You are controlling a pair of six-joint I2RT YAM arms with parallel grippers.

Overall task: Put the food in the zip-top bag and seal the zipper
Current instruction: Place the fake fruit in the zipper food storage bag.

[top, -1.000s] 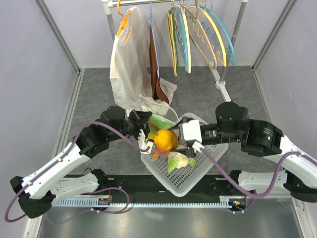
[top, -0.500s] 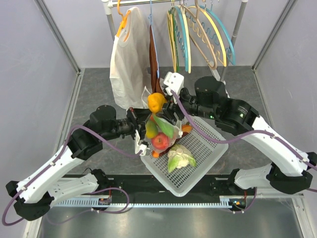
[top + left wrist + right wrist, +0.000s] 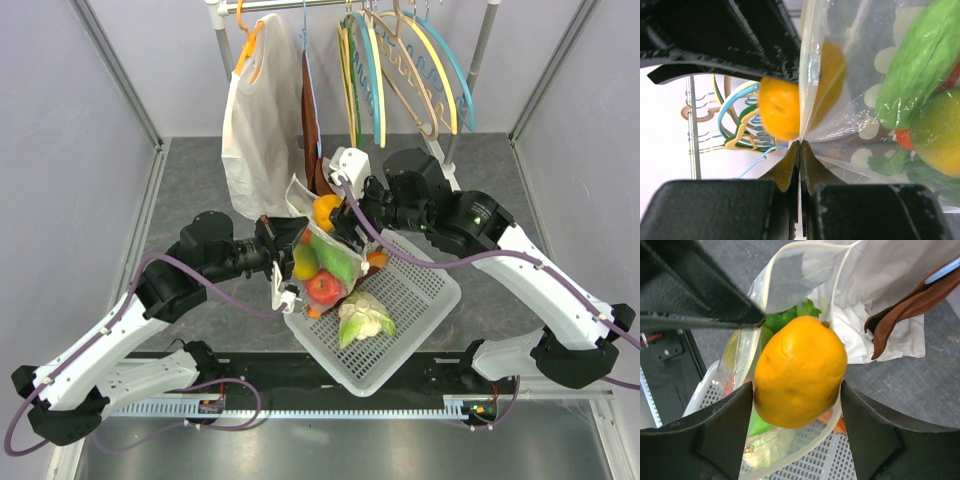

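Note:
My left gripper (image 3: 288,243) is shut on the rim of the clear polka-dot zip-top bag (image 3: 322,262), holding it up over the basket; the pinch shows in the left wrist view (image 3: 801,143). Inside the bag (image 3: 860,117) are a red apple (image 3: 322,287), a green piece (image 3: 920,65) and a yellow piece (image 3: 303,262). My right gripper (image 3: 337,213) is opening around an orange pepper (image 3: 800,372) at the bag's open mouth (image 3: 790,260). The pepper also shows in the left wrist view (image 3: 780,107). A cauliflower (image 3: 366,318) and a long orange piece (image 3: 377,260) lie in the basket. The zipper runs along the bag's rim.
The white lattice basket (image 3: 415,300) sits on the table's near middle, under the bag. A white garment (image 3: 255,130), a brown garment (image 3: 312,120) and several coloured hangers (image 3: 400,70) hang on a rail behind. White cloth (image 3: 880,315) lies just beyond the bag.
My right gripper carried the orange pepper from over the basket up and back to the bag, then lowered it to the bag's mouth. My left gripper kept hold of the rim.

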